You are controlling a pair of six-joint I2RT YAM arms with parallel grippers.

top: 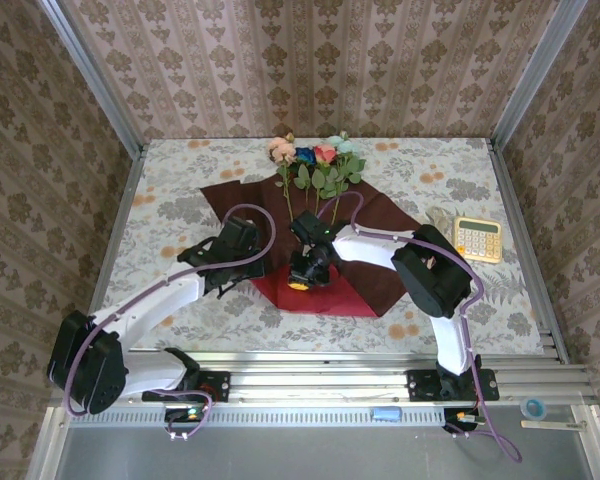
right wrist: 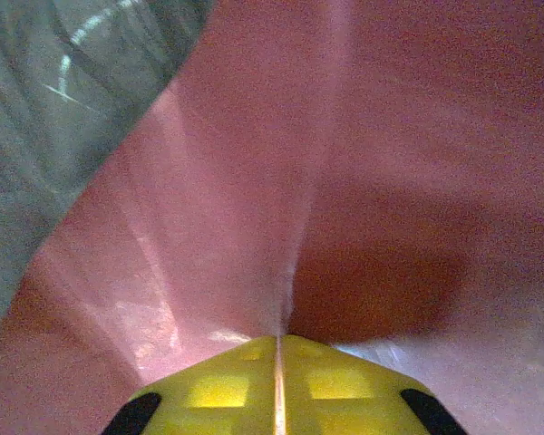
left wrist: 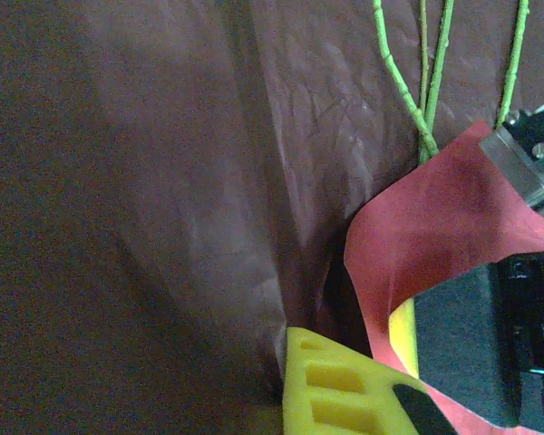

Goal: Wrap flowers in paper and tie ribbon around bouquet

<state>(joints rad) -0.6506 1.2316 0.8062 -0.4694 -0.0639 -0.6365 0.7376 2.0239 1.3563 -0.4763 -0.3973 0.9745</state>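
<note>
The flowers (top: 315, 157) lie on the far part of the dark red paper (top: 380, 240), heads away from me, thin green stems (left wrist: 426, 100) pointing at the grippers. The sheet's near corner is lifted, showing its brighter red underside (top: 325, 298). My right gripper (top: 300, 283) is slightly open at that raised fold, the paper at its yellow fingertips (right wrist: 278, 349). My left gripper (top: 260, 262) is shut on the sheet's left part, with paper draped over one jaw (left wrist: 288, 367). A cream ribbon (top: 437, 215) lies off the paper's right corner. No wrapped bouquet is in view.
A yellow calculator (top: 478, 238) sits at the right on the floral tablecloth (top: 170, 190). Patterned walls close in the back and both sides. The right arm's black wrist (left wrist: 517, 335) is close beside my left gripper.
</note>
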